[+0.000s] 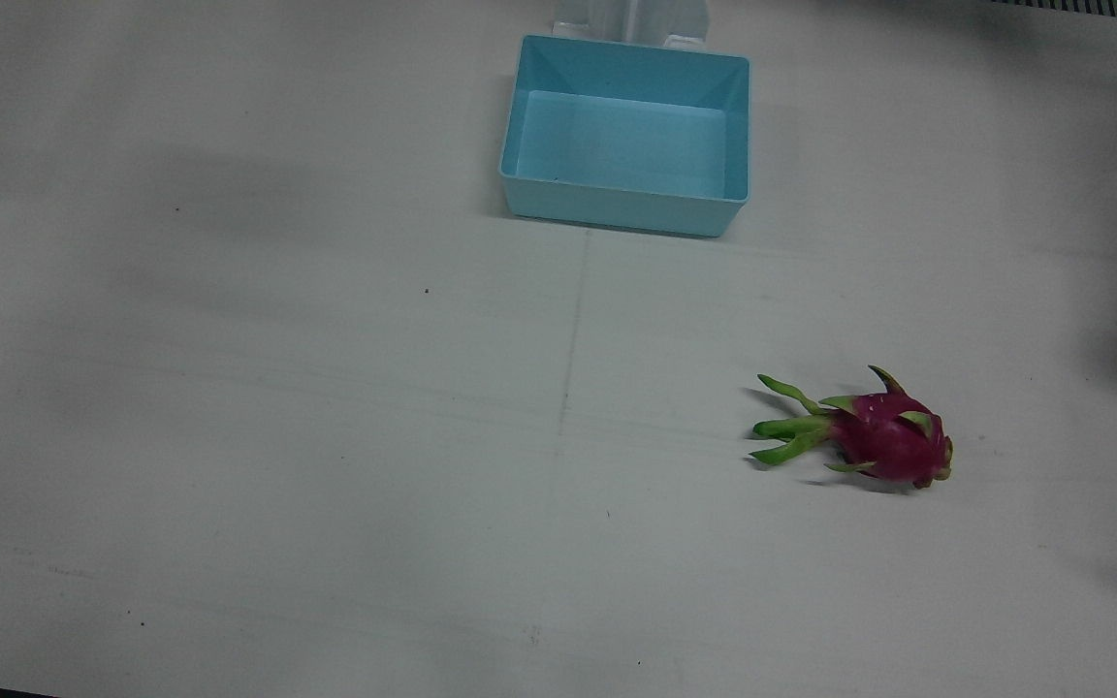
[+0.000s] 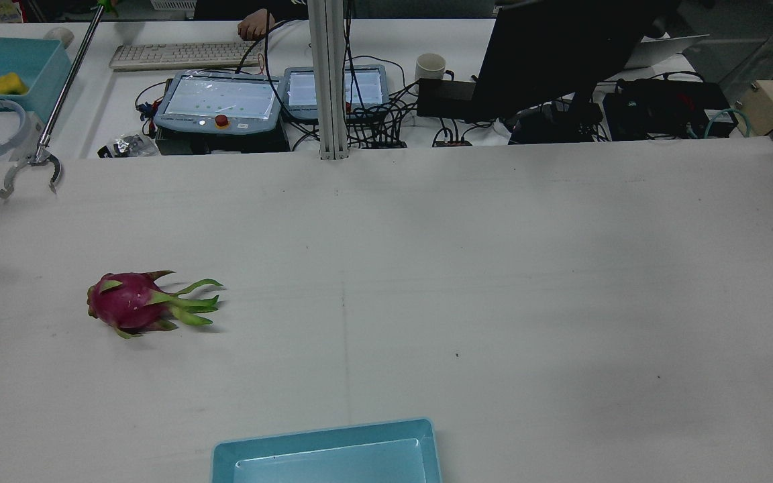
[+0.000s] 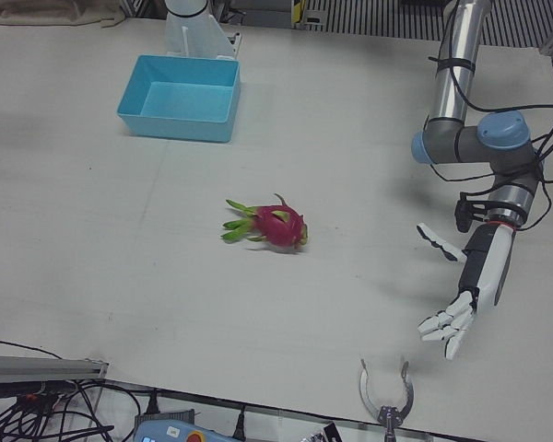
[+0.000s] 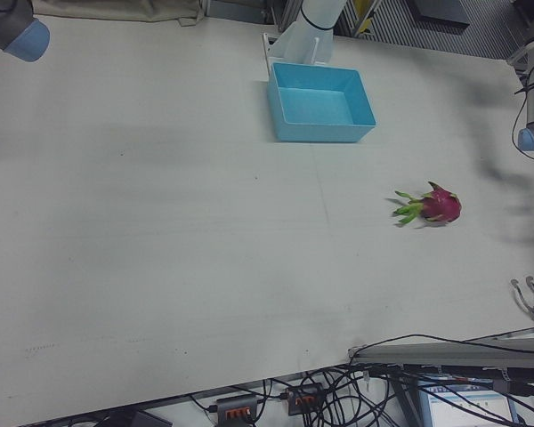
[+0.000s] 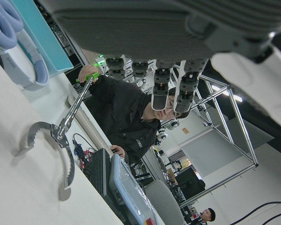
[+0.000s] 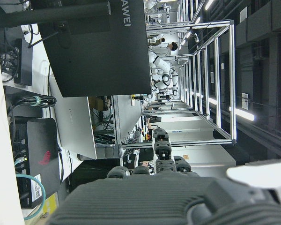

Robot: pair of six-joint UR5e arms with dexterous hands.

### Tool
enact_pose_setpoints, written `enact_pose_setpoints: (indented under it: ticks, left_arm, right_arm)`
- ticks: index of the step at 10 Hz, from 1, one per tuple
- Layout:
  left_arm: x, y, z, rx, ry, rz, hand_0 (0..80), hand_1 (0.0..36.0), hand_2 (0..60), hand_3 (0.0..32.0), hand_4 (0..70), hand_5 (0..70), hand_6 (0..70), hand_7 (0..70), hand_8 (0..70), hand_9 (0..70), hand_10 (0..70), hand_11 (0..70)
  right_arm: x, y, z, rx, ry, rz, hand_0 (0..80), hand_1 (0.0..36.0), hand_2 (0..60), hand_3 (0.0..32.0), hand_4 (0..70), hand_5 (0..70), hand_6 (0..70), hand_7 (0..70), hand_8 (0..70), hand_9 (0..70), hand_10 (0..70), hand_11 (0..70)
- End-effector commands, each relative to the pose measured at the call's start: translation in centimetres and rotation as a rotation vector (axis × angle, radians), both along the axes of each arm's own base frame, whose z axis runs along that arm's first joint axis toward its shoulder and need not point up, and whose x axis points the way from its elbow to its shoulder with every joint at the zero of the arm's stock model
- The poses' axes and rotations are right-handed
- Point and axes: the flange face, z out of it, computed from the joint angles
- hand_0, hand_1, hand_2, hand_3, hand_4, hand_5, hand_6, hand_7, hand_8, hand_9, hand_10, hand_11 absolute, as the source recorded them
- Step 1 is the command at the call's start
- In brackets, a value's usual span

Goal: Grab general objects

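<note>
On table: magenta dragon fruit [image 1: 888, 436] (green scales), seemingly intact.

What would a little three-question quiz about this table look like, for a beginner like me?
1. True or false: the dragon fruit lies inside the blue bin.
2. Which hand shows open over the table in the left-front view? A) the left hand B) the right hand
3. Fill in: a person's grabber tool reaches over the table's ____ edge, the side opposite the robot.

Key
1. False: it lies on the bare table, apart from the empty bin.
2. A: the left hand hangs with fingers spread, holding nothing.
3. Operators'.
</note>
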Motion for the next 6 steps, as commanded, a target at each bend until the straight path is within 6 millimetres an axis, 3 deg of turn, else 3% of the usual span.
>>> enact_pose_setpoints:
  ticks: [1, 2, 5, 6]
  left_arm:
    - [-1.6, 4.4, -4.3, 0.124, -0.175, -0.057, 49.7, 9.2, 0.0, 0.0, 12.8, 8.6, 10.6, 21.6, 5.9, 2.9, 3.2, 5.5]
    - [-2.0, 6.5, -5.7, 0.163, -0.254, -0.082, 49.4, 10.0, 0.0, 0.0, 13.3, 8.4, 11.4, 22.9, 6.9, 3.1, 3.9, 6.5]
    - [-0.8, 7.1, -12.1, 0.274, -0.475, -0.056, 49.8, 12.7, 0.4, 0.0, 13.2, 8.2, 8.1, 20.1, 3.4, 2.6, 1.7, 3.5]
    - [0.9, 7.2, -13.8, 0.296, -0.541, -0.036, 50.4, 14.2, 2.5, 0.0, 12.7, 9.0, 8.2, 20.5, 3.0, 2.7, 0.6, 2.1]
  right_arm:
    - [0.0, 0.0, -0.2, 0.004, 0.001, 0.002, 0.0, 0.0, 0.0, 0.0, 0.0, 0.0, 0.0, 0.0, 0.0, 0.0, 0.0, 0.0]
    - [0.0, 0.0, -0.2, 0.004, 0.001, 0.0, 0.0, 0.0, 0.0, 0.0, 0.0, 0.0, 0.0, 0.0, 0.0, 0.0, 0.0, 0.0]
    - [0.0, 0.0, -0.1, 0.003, 0.0, 0.001, 0.0, 0.0, 0.0, 0.0, 0.0, 0.0, 0.0, 0.0, 0.0, 0.0, 0.0, 0.0]
    - [0.0, 0.0, -0.1, 0.003, 0.0, 0.001, 0.0, 0.0, 0.0, 0.0, 0.0, 0.0, 0.0, 0.0, 0.0, 0.0, 0.0, 0.0]
